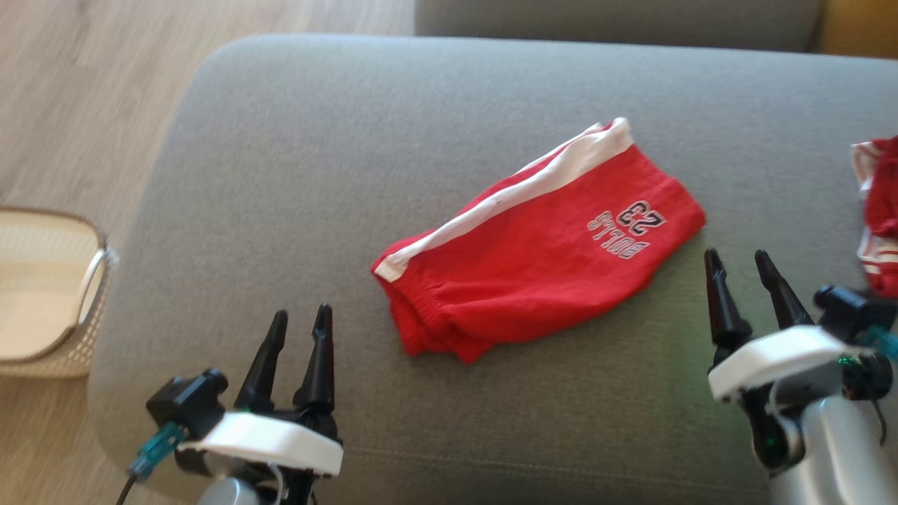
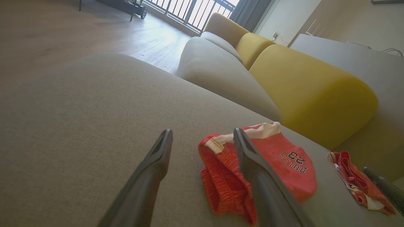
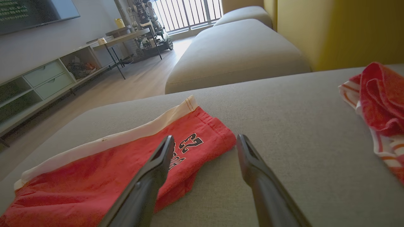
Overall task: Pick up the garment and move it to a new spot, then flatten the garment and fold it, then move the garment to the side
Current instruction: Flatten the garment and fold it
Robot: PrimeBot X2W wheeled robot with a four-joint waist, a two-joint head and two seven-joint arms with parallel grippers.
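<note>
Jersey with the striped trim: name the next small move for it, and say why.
Probably leave the crumpled jersey alone, shift the right gripper to its left and lower it over the red shorts. That gripper stands open and empty above the couch, the red shorts lie close by on its left, and the jersey lies bunched on its other side.

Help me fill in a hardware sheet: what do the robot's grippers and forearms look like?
The left gripper and right gripper match: two long, tapered black fingers on a white rounded mount, with a black boxy module beside it. A teal connector with a dark cable hangs off the left module; the right one shows teal too, plus small green lights. The forearms are silver-grey.
</note>
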